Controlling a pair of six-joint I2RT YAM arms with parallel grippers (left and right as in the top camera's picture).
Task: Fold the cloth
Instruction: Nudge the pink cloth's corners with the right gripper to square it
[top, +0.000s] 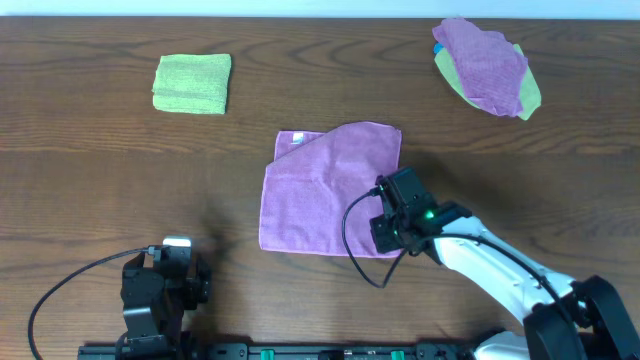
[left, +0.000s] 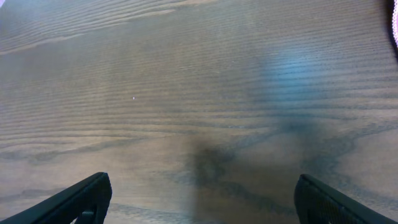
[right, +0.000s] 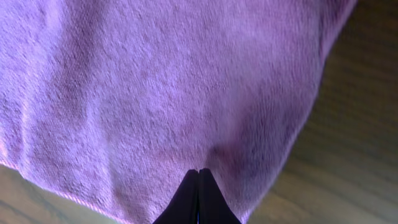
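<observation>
From above: shows the cloth (top: 325, 190) spread flat mid-worktop (top: 100, 180), right hand (top: 390, 195) stretched in from the near right onto its edge, left hand (top: 170, 262) parked well apart (near left).
Left wrist: finds fingers (left: 87, 199) wide apart above the wood.
Right wrist: finds fingers (right: 186, 202) pressed together, tips on cloth (right: 174, 87), possibly nipping a pucker.

A dark, wood-grained tabletop (top: 80, 180) fills the overhead view. Toward its far left lies a light green cloth (top: 192, 83), folded into a neat, nearly square pad with its edges lined up. At the far right sits a loose pile (top: 487, 67): a crumpled purple cloth on top, a green one showing beneath along the right and lower edges, and a sliver of blue (top: 437, 47) at the left. The two lie well apart. In the left wrist view the bare wood carries a soft dark shadow and a pale bluish sheen.
</observation>
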